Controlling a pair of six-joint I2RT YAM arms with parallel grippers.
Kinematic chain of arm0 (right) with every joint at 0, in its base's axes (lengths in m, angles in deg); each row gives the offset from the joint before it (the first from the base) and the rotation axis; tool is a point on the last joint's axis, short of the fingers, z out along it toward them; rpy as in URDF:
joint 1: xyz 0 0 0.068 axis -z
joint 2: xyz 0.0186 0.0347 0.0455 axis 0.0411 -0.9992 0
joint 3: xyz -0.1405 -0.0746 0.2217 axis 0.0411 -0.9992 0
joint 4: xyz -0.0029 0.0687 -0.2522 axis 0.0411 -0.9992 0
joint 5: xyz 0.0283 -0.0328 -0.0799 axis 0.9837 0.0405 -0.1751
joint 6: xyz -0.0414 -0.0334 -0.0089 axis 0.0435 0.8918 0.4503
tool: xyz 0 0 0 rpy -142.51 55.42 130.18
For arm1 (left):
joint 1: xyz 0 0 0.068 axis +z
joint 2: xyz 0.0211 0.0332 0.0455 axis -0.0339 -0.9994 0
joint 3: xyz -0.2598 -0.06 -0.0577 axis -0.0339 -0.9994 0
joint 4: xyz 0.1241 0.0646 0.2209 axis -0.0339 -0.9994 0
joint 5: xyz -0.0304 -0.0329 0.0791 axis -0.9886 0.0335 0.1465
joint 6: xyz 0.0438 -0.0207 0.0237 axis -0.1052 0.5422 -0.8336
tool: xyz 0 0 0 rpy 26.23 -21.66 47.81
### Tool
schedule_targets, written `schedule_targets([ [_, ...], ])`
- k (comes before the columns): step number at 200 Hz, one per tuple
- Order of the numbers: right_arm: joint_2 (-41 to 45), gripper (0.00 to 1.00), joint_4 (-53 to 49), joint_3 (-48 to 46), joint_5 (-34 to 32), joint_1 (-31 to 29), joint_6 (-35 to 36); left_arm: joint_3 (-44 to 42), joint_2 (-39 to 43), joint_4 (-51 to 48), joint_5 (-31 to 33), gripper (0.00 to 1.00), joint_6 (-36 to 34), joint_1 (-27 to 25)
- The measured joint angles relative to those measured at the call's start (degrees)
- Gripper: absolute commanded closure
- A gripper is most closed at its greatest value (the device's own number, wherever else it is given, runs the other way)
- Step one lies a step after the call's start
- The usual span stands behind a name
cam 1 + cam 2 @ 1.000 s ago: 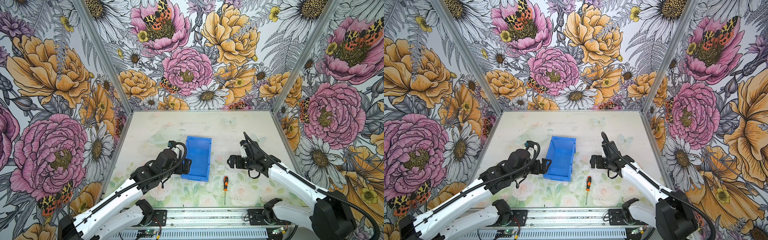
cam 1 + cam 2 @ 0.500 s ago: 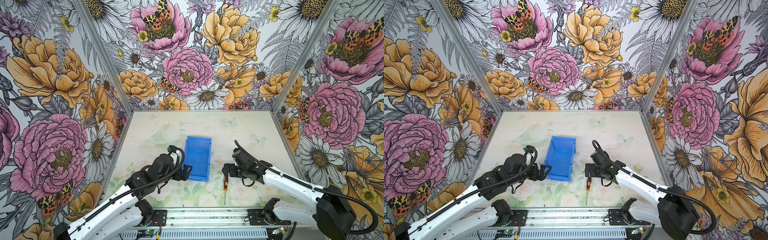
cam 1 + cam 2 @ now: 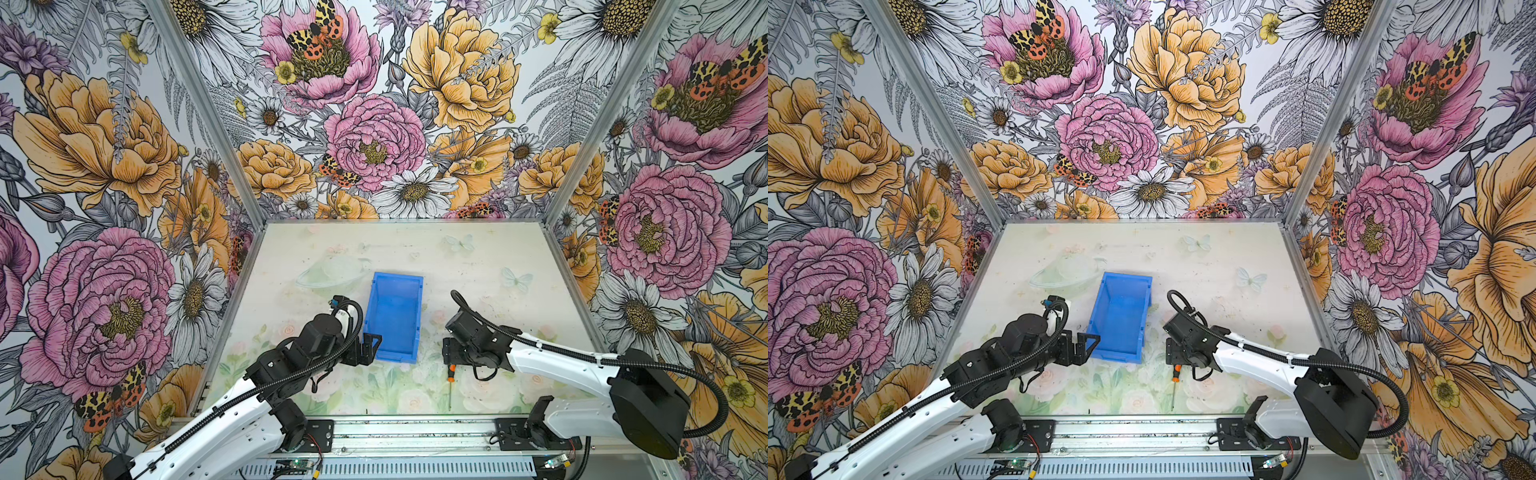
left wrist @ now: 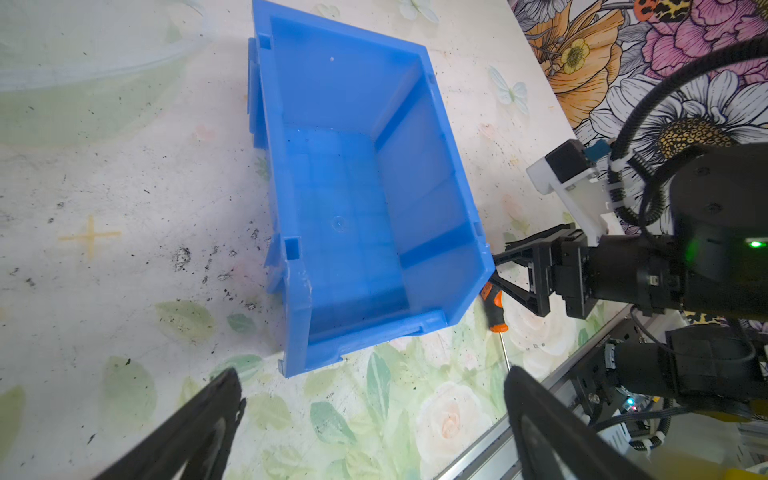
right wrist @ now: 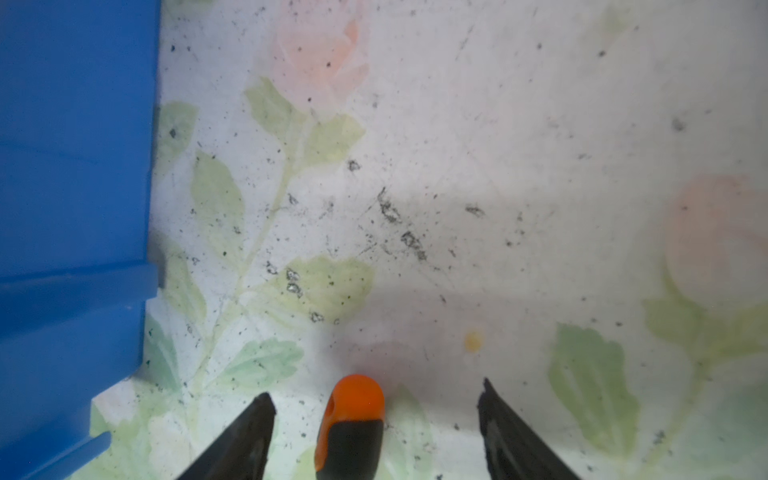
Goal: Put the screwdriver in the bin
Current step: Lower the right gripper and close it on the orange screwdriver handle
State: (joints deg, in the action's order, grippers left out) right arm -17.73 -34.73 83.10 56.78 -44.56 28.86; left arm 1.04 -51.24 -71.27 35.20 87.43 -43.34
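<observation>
So the right claw is down at the desk with its two fingers standing either side of the screwdriver. In the right wrist view there's a clear gap on both sides of the orange-and-black handle, so it's open and not gripping or touching it. The butt of the handle pokes out just past the fingertips.

In both top views the screwdriver lies flat on the desk, just off the near right corner of the blue bin. Its handle end points toward the back and its thin metal shaft toward the front edge. It's outside the bin, close to it but not touching as far as I can tell.

The left claw sits just beside the bin's near left corner. The left wrist view shows its fingers spread wide with nothing between them but desk. Can't tell if it's brushing the bin wall. The bin itself has nothing in it.
</observation>
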Motion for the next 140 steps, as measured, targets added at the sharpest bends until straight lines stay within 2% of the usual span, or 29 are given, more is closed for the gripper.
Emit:
schedule_targets([
  [20, -2.25, 0.37, 0.09, 0.61, 0.0, -0.85, -0.42, -0.04, 0.52, -0.02, 0.92, 0.02, 0.0, -0.46],
  [52, -4.07, 0.39, 0.13, 0.94, 0.0, -1.73, -0.48, -0.42, 2.89, -0.02, 3.08, 0.01, -0.02, -1.11],
  [62, -4.37, 0.44, 0.15, 1.05, 0.0, -1.88, -0.42, -0.63, 3.45, -0.02, 3.76, 0.01, -0.02, -1.11],
  [84, -5.49, 0.61, 0.48, 1.44, -0.04, -2.16, -0.52, -0.76, 3.93, -0.04, 4.55, 0.01, -0.02, -1.11],
  [140, -6.27, 0.89, 1.16, 1.79, -0.72, -3.17, -0.61, -0.76, 3.93, -0.04, 5.4, 0.01, 0.0, -1.42],
])
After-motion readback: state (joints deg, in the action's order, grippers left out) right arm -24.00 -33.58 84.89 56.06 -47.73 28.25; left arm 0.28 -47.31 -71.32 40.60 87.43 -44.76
